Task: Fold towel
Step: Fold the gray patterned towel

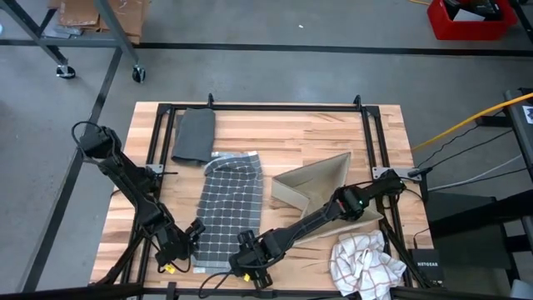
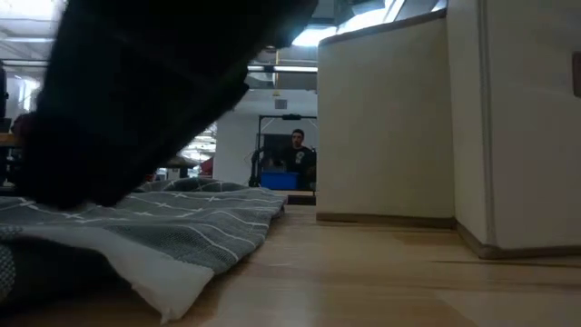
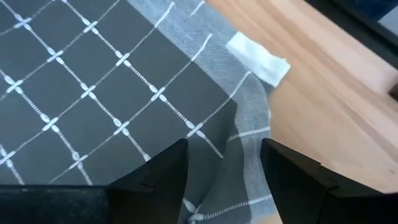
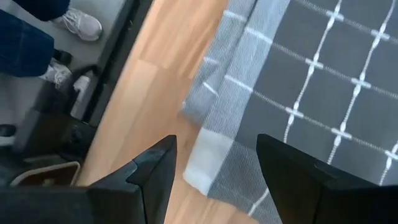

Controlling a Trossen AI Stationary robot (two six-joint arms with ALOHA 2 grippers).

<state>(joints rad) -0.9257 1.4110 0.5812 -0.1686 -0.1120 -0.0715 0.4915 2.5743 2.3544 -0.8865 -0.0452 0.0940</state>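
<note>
Towel, grey with white grid lines, lies flat; left gripper and right gripper hover spread-fingered over its near corners.

We're in a robotics lab or workshop: a butcher-block table with a black frame stands on grey concrete floor. Beyond the table we see a caster rack, red bin, yellow cable; behind it ceiling lights and a seated person.
</note>
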